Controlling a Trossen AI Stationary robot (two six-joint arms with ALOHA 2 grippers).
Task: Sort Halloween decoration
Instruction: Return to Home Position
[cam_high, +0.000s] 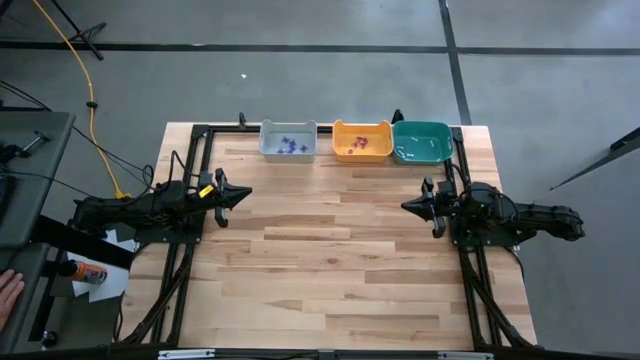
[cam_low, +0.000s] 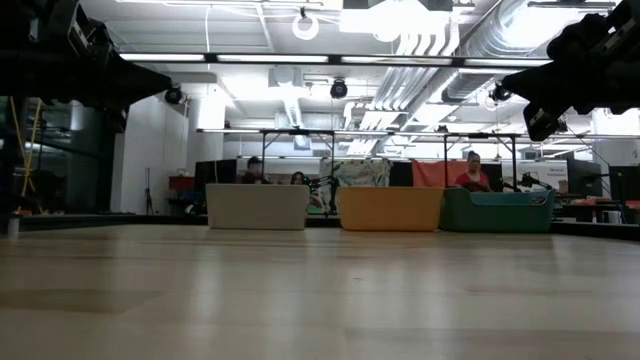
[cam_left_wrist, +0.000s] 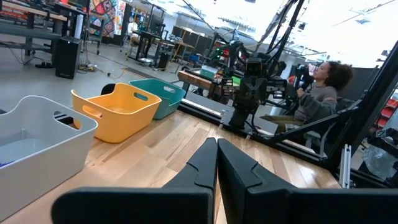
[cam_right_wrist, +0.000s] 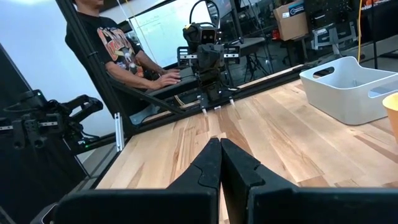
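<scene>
Left claw (cam_high: 246, 194) and right claw (cam_high: 406, 207), pressed together and empty, hang over the desk (cam_high: 330, 260) edges, trinkets (cam_high: 290, 146) in the bins (cam_high: 268, 152): homing, I'd say, nothing left to grab.

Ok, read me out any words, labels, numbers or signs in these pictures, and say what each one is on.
Nothing can be read for certain in any view.
Cardboard box in the room: a sticker, print too small to read.
Person's black T-shirt: a printed graphic, lettering blurred.
Colourful panel in the room: too blurred to read.
Grey bin, orange bin, teal bin: no markings show.
</scene>
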